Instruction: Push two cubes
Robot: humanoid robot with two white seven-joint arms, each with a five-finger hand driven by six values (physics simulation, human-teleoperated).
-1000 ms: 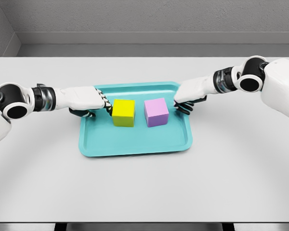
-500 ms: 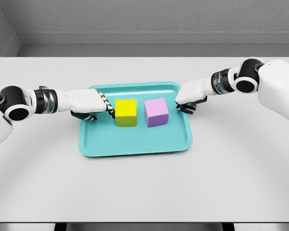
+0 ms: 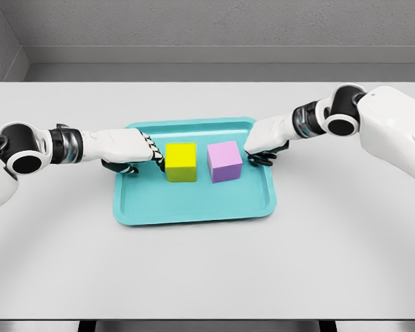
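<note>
A yellow cube [image 3: 181,161] and a purple cube [image 3: 225,161] stand side by side on a teal tray [image 3: 194,204], a narrow gap between them. My left hand [image 3: 151,155] lies flat at the yellow cube's left face, fingertips touching it, holding nothing. My right hand [image 3: 254,151] reaches over the tray's right rim, its fingers curled under, a small gap from the purple cube's right face.
The tray sits mid-table on a white tabletop [image 3: 207,270]. A grey wall [image 3: 207,28] runs behind the far edge. Both forearms stretch across the table to either side of the tray.
The left hand pushed the yellow cube slightly right, narrowing the gap to the purple cube. The right hand slid left toward the purple cube.
</note>
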